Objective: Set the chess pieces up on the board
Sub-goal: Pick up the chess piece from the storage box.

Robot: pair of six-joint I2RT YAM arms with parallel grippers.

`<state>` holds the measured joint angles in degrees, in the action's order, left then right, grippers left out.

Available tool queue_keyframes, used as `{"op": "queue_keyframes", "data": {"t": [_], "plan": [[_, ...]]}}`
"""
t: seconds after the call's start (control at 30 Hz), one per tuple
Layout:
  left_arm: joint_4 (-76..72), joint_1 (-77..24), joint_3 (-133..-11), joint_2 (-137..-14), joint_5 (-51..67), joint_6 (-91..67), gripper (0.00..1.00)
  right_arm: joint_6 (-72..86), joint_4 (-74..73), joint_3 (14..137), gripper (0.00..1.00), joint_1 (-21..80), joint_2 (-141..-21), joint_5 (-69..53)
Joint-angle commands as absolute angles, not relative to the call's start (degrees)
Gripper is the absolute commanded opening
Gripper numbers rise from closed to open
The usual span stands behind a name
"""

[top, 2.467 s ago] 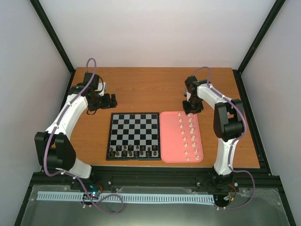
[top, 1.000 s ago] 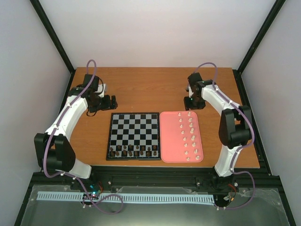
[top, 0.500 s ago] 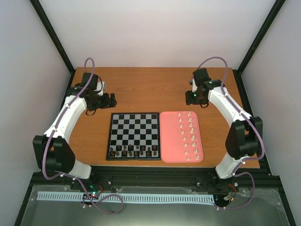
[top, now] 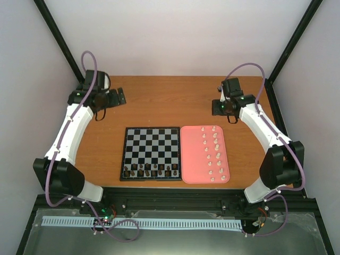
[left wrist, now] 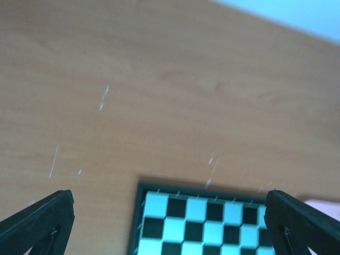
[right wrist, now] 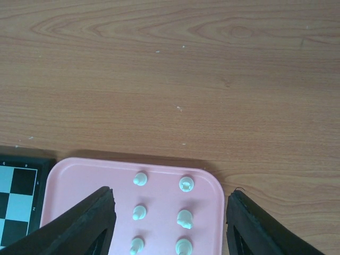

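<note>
Both arms have swung outward: the left arm [top: 69, 127] has drawn back to the far left corner of the table [top: 170, 101], the right arm [top: 263, 125] toward the far right. The left jaws gape wide and empty over bare wood beyond the board [top: 151, 150]. The right jaws, only part open, hang past the far end of the pink tray [top: 190, 159]. The chess pieces [top: 213, 154] stand in two columns on that tray; dark pieces [top: 151, 171] line the board's near row.
</note>
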<state>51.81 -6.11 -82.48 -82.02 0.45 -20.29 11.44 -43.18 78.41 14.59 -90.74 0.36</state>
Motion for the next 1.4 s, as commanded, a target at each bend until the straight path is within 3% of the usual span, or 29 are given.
{"op": "queue_keyframes", "data": {"t": [0.0,0.3,0.73,0.9,1.17,1.37], "plan": [[48.4,-5.8,-93.0,-84.2,0.3,-28.5,1.00,12.0,-40.7,76.1,0.57,14.3,-88.2,1.4],[41.9,-5.8,-100.9,-87.4,10.1,-43.3,1.00,12.3,-39.4,71.9,0.57,14.5,-85.1,0.4],[25.5,-5.5,-90.6,-83.7,15.5,-56.2,1.00,11.1,-38.2,70.1,0.57,15.6,-83.8,0.1],[25.0,-5.5,-92.6,-84.8,19.4,-57.8,1.00,10.6,-38.4,69.7,0.58,15.6,-83.7,-0.2],[42.9,-5.6,-93.7,-85.9,17.1,-41.8,1.00,10.7,-42.7,73.6,0.59,15.6,-86.9,0.2],[55.2,-5.5,-78.8,-78.4,14.2,-31.8,1.00,10.5,-44.6,75.8,0.60,15.6,-90.3,1.0]]}}
